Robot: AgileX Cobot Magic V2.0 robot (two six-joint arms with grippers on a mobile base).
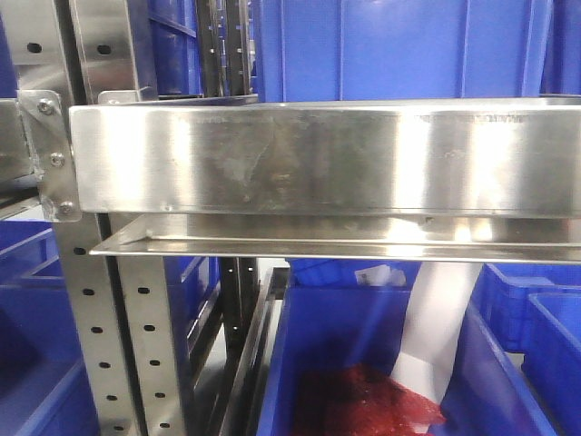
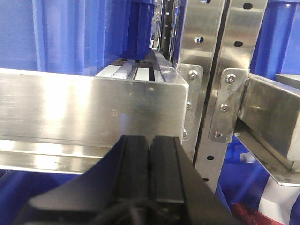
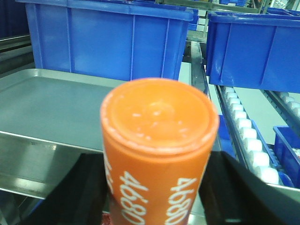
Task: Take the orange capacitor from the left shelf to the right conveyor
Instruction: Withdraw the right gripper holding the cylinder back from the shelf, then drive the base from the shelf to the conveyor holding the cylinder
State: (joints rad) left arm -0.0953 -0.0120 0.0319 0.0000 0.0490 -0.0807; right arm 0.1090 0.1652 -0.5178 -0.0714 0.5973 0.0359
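Observation:
In the right wrist view the orange capacitor (image 3: 159, 122) fills the centre, upright, flat top toward the camera, white "4680" on its side. My right gripper (image 3: 159, 199) is shut on it, a black finger on each side. In the left wrist view my left gripper (image 2: 150, 140) is shut and empty, its tips just in front of the right end of the steel shelf's tall front lip (image 2: 89, 110). The shelf also spans the front view (image 1: 318, 159). The dark conveyor belt is out of view. Neither gripper shows in the front view.
A shallow silver tray (image 3: 51, 105) lies behind the capacitor, with blue bins (image 3: 108, 40) behind it and white roller rails (image 3: 248, 136) to the right. Perforated uprights (image 2: 206, 70) stand right of the left gripper. Blue bins (image 1: 363, 336) sit under the shelf, one holding red material (image 1: 363, 400).

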